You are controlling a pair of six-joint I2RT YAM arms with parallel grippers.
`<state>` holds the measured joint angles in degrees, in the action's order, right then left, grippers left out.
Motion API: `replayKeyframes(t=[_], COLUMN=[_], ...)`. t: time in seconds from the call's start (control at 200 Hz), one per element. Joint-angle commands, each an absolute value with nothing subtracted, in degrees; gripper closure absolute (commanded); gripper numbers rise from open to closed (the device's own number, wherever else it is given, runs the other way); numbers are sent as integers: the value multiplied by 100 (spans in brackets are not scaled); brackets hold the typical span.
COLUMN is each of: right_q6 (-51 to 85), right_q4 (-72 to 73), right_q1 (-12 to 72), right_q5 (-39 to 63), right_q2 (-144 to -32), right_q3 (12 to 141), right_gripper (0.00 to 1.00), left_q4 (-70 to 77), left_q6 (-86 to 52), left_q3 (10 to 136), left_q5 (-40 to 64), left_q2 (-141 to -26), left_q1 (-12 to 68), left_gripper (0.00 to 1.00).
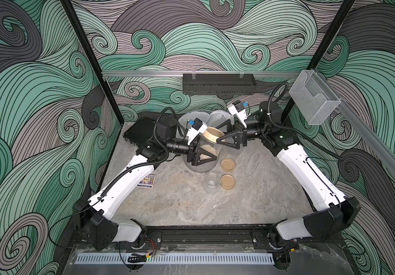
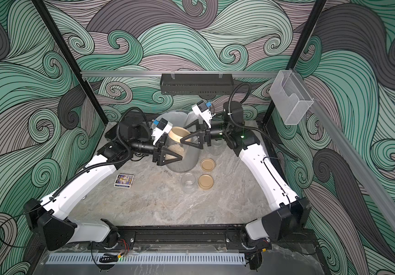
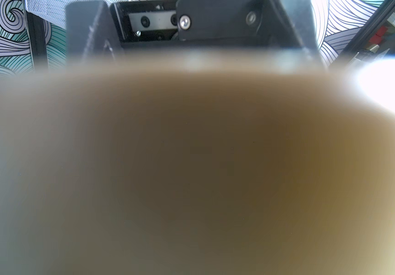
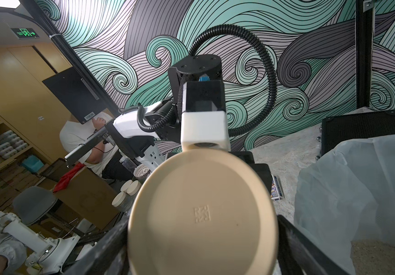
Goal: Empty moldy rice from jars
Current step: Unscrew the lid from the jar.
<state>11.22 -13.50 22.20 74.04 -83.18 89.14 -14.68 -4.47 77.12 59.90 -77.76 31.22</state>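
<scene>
Bimanual cell, both top views. The left gripper (image 1: 206, 150) clamps the body of the held jar (image 1: 200, 157), which is raised above the table (image 1: 251, 202) and tilted, lid end toward the far right. The moldy rice (image 1: 207, 148) lies as a pale heap inside this jar, visible through the clear wall. The tan lid (image 1: 213, 135) is on the jar.

The right gripper (image 1: 216, 133) straddles this lid with its jaws set wide, one finger on each side. In the right wrist view the lid (image 4: 201, 214) fills the gap between the fingers (image 4: 299, 238); whether they press on it cannot be told.

Just beyond, at the far centre, stands the wastebasket (image 1: 218, 116); its white liner (image 4: 346, 190) already holds some grains (image 4: 382, 257).

Nearer on the table stands an open empty jar (image 1: 211, 182), with two loose lids (image 1: 228, 164) (image 1: 227, 182) to its right. A third clear jar (image 2: 215, 148) stands under the right arm. A small card box (image 2: 123, 180) lies to the left.
</scene>
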Motion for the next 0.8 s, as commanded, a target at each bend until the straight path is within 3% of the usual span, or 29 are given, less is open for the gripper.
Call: replayKeyframes(t=[0.0, 0.796], right_q6=[1182, 416], right_q4=[-1000, -2555], right_q1=[2165, 1808], right_q5=[7445, 6349], right_q2=[-8227, -7827], right_q3=[8959, 8640], right_gripper=[11, 8], left_q4=[-1343, -1498], left_q6=[-292, -36], left_q3=[7901, 8031], left_q5=[6193, 5778], left_q2=[-7592, -7487], left_q1=[3188, 3146], left_gripper=[66, 67])
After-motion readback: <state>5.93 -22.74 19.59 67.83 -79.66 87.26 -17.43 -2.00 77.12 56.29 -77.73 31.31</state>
